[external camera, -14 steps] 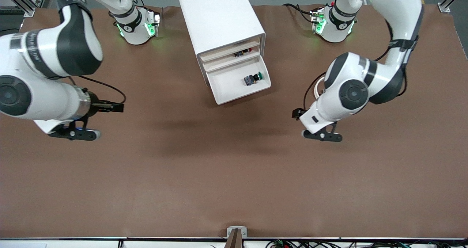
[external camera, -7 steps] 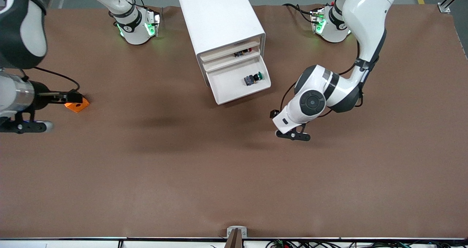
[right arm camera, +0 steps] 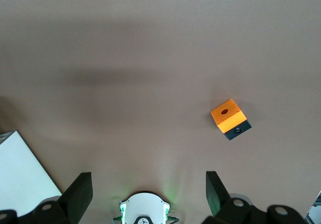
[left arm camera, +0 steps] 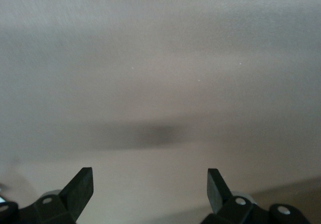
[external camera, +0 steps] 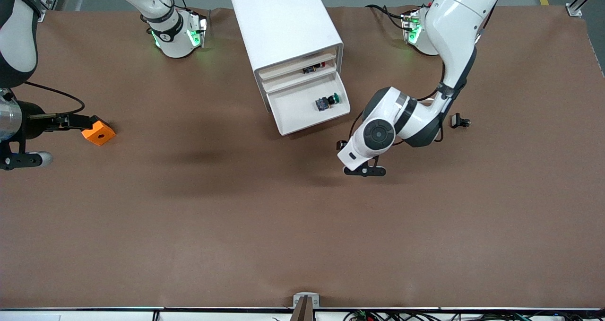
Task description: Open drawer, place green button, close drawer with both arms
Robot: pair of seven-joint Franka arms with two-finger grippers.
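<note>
The white cabinet stands at the table's robot edge. Its lowest drawer is pulled open. The green-capped button lies in it, toward the left arm's end. My left gripper is open and empty, over bare table in front of the open drawer; the left wrist view shows only tabletop between its fingers. My right gripper is open and empty at the right arm's end of the table, beside the orange cube. The right wrist view shows no button.
The orange cube with a hole lies on the table. A small brown-black part lies near the left arm's end. A higher drawer stands slightly open with small parts in it. The cabinet's corner shows in the right wrist view.
The left arm swung toward the open drawer's front, uncovering the small brown-black part. The right arm drew back toward its end of the table, uncovering the orange cube.
</note>
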